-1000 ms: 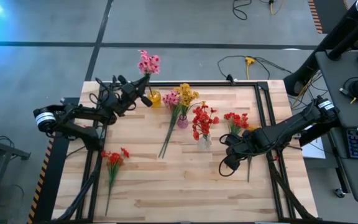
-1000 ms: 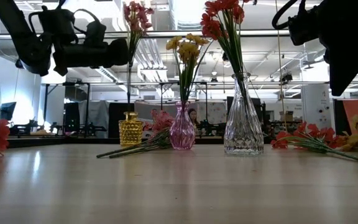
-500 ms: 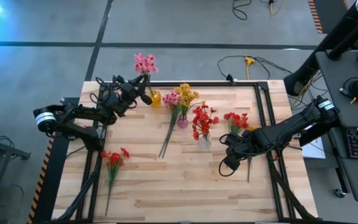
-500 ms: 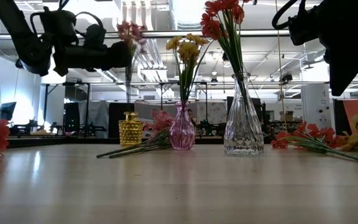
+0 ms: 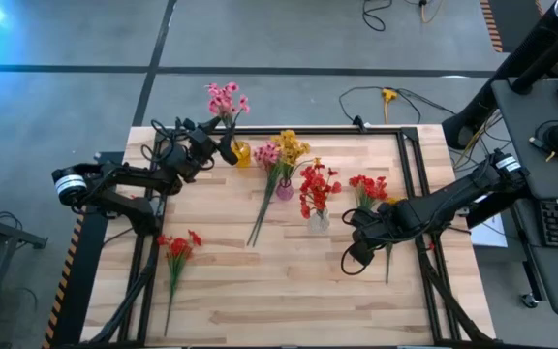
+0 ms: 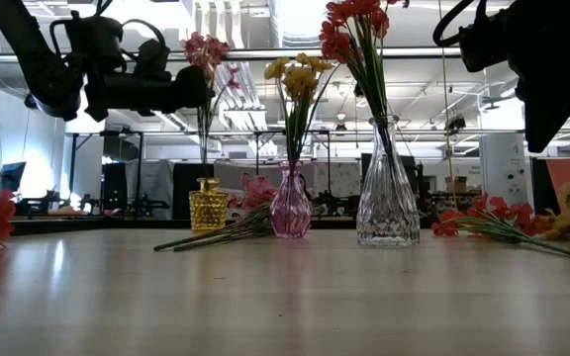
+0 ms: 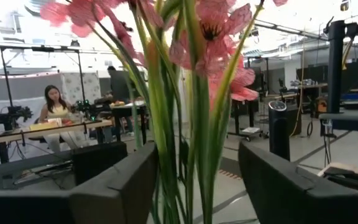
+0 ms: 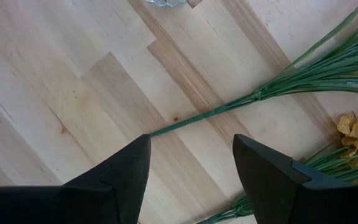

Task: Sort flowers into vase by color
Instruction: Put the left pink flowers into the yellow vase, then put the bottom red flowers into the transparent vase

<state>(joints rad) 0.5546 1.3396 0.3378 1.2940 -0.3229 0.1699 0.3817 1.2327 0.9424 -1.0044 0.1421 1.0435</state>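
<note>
Left gripper (image 5: 229, 147) opening around pink flowers (image 5: 224, 98) above yellow vase (image 5: 241, 152); right gripper (image 5: 350, 258) spread apart over red spray (image 8: 303, 71) on table (image 5: 289, 291).

Your left arm reaches from its base at the table's nine o'clock edge up toward eleven o'clock, elbow bent, wrist held level well above the tabletop. Your left gripper (image 5: 229, 148) sits at the far edge, its fingers (image 7: 114, 183) parted with green stems standing in the gap; you cannot tell whether the pads press on them. Your right arm comes in from three o'clock, stretched low and nearly straight toward the table's middle-right. Your right gripper (image 5: 354, 257) points down at about four o'clock from centre, its fingers (image 8: 114, 177) spread wide apart, nothing between them.
</note>
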